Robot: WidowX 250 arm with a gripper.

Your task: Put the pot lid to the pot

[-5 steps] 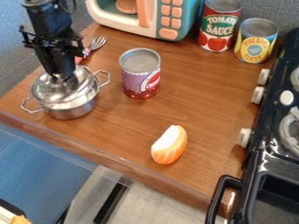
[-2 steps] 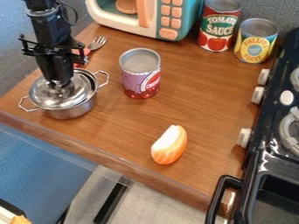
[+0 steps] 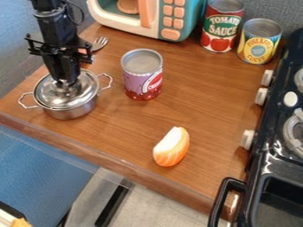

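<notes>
One gripper (image 3: 66,83), one pot lid (image 3: 48,95) and one pot (image 3: 72,111) with two side handles (image 3: 105,81) are showing, and three cans (image 3: 142,65) are standing on one counter (image 3: 121,128). One fork (image 3: 100,43), one food wedge (image 3: 172,148) and one toy microwave (image 3: 127,26) are resting there too. One toy stove (image 3: 269,153) is showing two burners (image 3: 288,133), three knobs (image 3: 247,139) along its side and one black handle (image 3: 219,198).
</notes>
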